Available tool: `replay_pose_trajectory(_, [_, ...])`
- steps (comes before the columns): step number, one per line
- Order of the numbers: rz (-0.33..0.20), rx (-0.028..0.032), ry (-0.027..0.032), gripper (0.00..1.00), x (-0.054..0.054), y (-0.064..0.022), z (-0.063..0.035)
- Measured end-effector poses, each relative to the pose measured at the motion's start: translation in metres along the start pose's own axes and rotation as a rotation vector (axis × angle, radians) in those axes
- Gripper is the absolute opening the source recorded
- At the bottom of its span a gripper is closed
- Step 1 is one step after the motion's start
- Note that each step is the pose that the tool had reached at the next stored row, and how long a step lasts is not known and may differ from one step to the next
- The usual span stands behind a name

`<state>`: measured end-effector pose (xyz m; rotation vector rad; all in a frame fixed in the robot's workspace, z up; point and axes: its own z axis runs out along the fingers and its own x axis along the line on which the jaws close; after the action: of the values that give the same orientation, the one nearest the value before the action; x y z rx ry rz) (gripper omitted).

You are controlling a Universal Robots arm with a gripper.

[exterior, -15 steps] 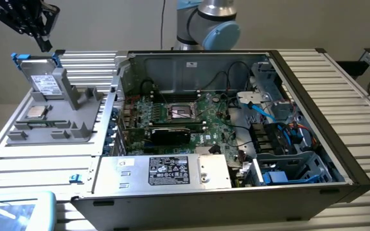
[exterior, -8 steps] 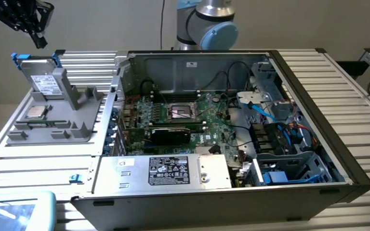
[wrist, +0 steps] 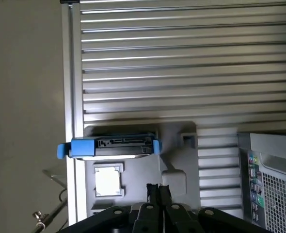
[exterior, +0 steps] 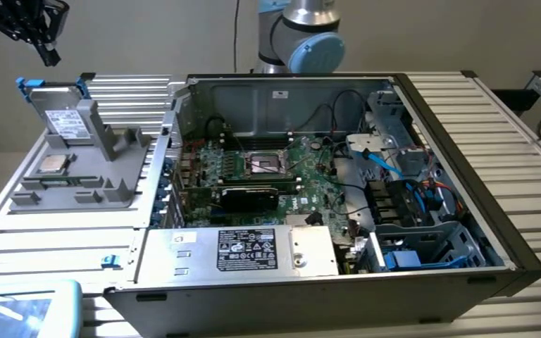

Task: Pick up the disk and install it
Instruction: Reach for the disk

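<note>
The white label (exterior: 64,123) on the disk (exterior: 56,98) is too small to read. The arm (exterior: 301,42) holds its jaws above the disk, closed and empty.

Disk (exterior: 62,116) standing in holder (exterior: 110,151), exterior view's left of computer case (exterior: 299,299).

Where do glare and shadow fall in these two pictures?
Exterior view: glare brightens the slatted table beside the grey fixture, while the computer case is dim inside. Wrist view: the processor chip looks washed-out white, and a soft shadow lies on the slats next to the disk.
</note>
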<state>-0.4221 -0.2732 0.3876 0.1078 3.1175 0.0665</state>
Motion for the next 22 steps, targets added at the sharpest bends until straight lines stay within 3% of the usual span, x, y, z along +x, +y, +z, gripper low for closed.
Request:
replay_pose_trajectory(13, [0.000, -0.0093, 0.0007, 0.11, 0.035, 0.0228, 0.0022])
replay_pose_trajectory(19, [0.000, -0.0119, 0.0008, 0.11, 0.050, 0.0281, 0.0034])
replay_pose_trajectory(22, [0.000, -0.0123, 0.0010, 0.11, 0.052, 0.0295, 0.0035])
